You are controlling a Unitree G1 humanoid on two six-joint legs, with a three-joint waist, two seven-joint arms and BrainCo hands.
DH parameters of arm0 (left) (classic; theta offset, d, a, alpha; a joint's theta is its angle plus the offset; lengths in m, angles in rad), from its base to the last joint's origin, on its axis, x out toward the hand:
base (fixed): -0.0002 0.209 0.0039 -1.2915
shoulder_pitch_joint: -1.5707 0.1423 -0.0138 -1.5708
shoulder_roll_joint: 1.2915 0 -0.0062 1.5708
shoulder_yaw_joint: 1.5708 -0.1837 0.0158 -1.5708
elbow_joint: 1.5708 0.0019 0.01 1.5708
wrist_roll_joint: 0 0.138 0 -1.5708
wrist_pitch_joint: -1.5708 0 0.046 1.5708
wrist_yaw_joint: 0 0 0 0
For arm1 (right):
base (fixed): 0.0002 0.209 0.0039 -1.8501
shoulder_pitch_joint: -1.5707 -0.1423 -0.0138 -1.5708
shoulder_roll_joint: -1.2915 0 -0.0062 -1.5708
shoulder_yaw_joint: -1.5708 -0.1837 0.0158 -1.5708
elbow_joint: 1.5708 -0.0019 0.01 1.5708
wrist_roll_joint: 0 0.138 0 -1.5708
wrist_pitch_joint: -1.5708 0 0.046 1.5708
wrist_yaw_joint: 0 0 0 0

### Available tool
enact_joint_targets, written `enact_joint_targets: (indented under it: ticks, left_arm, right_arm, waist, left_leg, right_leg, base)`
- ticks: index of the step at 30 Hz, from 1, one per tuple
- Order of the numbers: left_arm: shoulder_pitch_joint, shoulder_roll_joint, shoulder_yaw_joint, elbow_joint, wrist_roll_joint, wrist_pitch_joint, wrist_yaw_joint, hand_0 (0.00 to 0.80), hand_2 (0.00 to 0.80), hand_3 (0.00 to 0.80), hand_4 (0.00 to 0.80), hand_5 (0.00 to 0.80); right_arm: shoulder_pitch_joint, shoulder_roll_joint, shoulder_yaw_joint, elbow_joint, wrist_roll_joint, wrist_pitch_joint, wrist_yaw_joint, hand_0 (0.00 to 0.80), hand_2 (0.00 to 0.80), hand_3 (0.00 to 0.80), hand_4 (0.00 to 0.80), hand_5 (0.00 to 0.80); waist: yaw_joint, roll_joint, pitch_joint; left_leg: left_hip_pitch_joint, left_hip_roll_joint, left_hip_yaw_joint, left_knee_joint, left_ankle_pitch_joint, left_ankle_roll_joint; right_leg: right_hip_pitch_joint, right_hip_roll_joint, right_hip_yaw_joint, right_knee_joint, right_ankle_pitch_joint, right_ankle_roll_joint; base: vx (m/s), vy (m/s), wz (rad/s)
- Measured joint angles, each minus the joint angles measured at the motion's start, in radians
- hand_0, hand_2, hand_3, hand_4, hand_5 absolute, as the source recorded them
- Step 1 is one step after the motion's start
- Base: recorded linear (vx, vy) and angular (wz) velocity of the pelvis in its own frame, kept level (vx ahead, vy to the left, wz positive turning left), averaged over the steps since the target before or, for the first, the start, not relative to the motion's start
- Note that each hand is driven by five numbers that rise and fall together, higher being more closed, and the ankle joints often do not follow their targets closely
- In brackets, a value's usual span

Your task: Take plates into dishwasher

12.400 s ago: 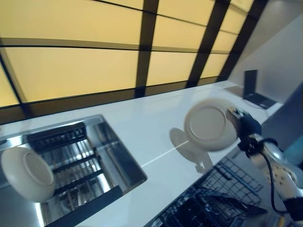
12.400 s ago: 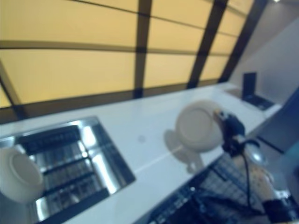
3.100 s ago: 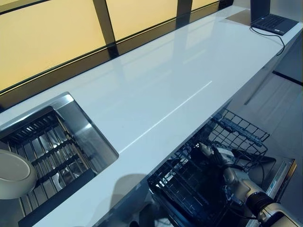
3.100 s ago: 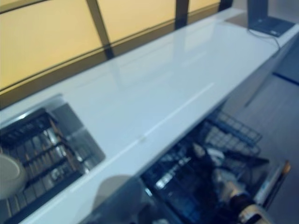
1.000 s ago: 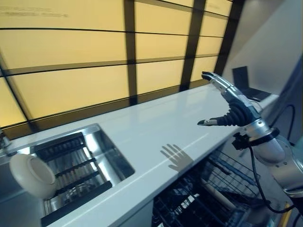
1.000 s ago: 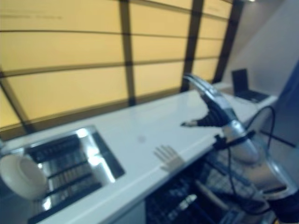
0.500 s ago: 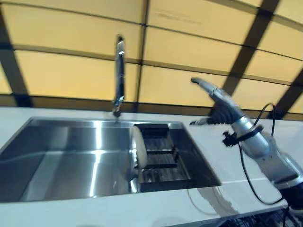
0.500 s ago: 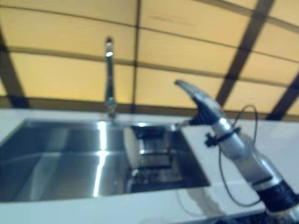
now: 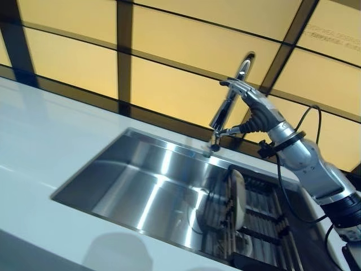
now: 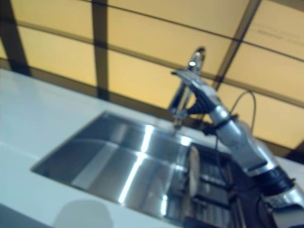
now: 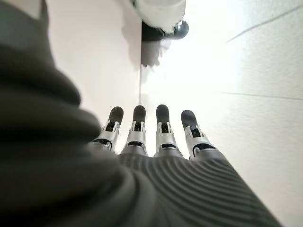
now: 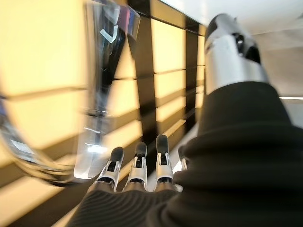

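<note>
A pale plate (image 9: 238,197) stands on edge in the dark rack (image 9: 265,217) at the right end of the steel sink (image 9: 141,186); it also shows in the right eye view (image 10: 194,171). My right hand (image 9: 252,110) is raised above the sink, right beside the faucet (image 9: 228,104), fingers straight and empty, well above the plate. In the right wrist view its fingers (image 12: 137,165) point along the blurred faucet (image 12: 102,94). My left hand (image 11: 156,142) shows only in the left wrist view, fingers straight, empty, over a pale floor.
White counter (image 9: 34,130) runs along the left and front of the sink. Yellow panels with dark frames (image 9: 121,53) stand behind the faucet. A white object with a dark foot (image 11: 163,21) shows past my left hand.
The camera has swung, so the whole sink and the counter left of it now show. My right hand stays open and raised, now right beside the faucet. The plate stays in the rack.
</note>
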Motion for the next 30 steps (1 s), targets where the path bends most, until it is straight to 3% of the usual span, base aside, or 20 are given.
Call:
enact_joint_targets:
  ticks: [2, 7, 17, 22, 25, 30]
  left_arm:
    - [0.030, -0.011, -0.002, -0.012, 0.000, -0.006, -0.002, 0.000, 0.000, 0.000, 0.000, 0.000]
    - [0.048, -0.088, -0.035, -0.077, -0.003, -0.009, -0.008, 0.000, 0.000, 0.000, 0.000, 0.000]
    - [0.052, -0.087, -0.077, -0.109, -0.009, -0.008, -0.009, 0.000, 0.000, 0.000, 0.000, 0.000]
    - [0.054, -0.087, -0.076, -0.109, -0.020, -0.007, -0.010, 0.000, 0.000, 0.000, 0.000, 0.000]
    - [0.054, -0.086, -0.076, -0.111, -0.020, -0.005, -0.013, 0.000, 0.000, 0.000, 0.000, 0.000]
    - [0.054, -0.083, -0.081, -0.112, -0.019, -0.004, -0.023, 0.000, 0.000, 0.000, 0.000, 0.000]
  right_arm:
    - [-0.013, -0.076, 0.046, -0.004, -0.030, -0.004, 0.005, 0.000, 0.000, 0.000, 0.000, 0.000]
    - [-0.066, -0.152, 0.111, 0.022, -0.029, -0.002, 0.028, 0.000, 0.000, 0.000, 0.000, 0.000]
    - [-0.065, -0.152, 0.114, 0.020, -0.108, -0.055, 0.069, 0.000, 0.000, 0.000, 0.000, 0.000]
    - [-0.067, -0.212, 0.147, 0.021, -0.205, -0.138, 0.111, 0.000, 0.000, 0.000, 0.000, 0.000]
    - [-0.081, -0.275, 0.190, 0.022, -0.287, -0.221, 0.133, 0.000, 0.000, 0.000, 0.000, 0.000]
    - [-0.142, -0.290, 0.277, 0.035, -0.356, -0.338, 0.149, 0.000, 0.000, 0.000, 0.000, 0.000]
  waist:
    - [-0.003, 0.009, -0.014]
    - [-0.008, 0.026, -0.024]
    - [-0.010, 0.038, -0.065]
    - [-0.011, 0.050, -0.071]
    - [-0.014, 0.052, -0.072]
    - [-0.033, 0.052, -0.073]
  left_leg:
    - [0.021, 0.006, -0.014, -0.038, 0.016, -0.006]
    - [0.065, 0.032, -0.007, -0.145, 0.081, -0.027]
    - [0.066, 0.052, -0.003, -0.171, 0.082, -0.027]
    - [0.067, 0.052, 0.009, -0.175, 0.085, -0.024]
    - [0.069, 0.052, 0.010, -0.175, 0.085, -0.024]
    - [0.082, 0.056, 0.013, -0.177, 0.082, -0.027]
  right_leg:
    - [0.022, 0.012, -0.013, -0.024, 0.000, -0.004]
    - [0.013, 0.039, -0.017, -0.026, 0.006, -0.022]
    - [0.007, 0.045, -0.039, -0.027, -0.003, -0.029]
    - [0.000, 0.042, -0.039, -0.027, 0.001, -0.024]
    - [0.001, 0.042, -0.039, -0.028, 0.001, -0.024]
    - [0.011, 0.044, -0.039, -0.028, 0.001, -0.024]
  base:
    - [-0.008, -0.194, 0.21]
    - [-0.035, -0.116, -0.01]
    - [-0.020, -0.024, -0.01]
    - [-0.001, 0.007, -0.07]
    - [0.000, 0.000, 0.00]
    - [0.001, -0.001, -0.01]
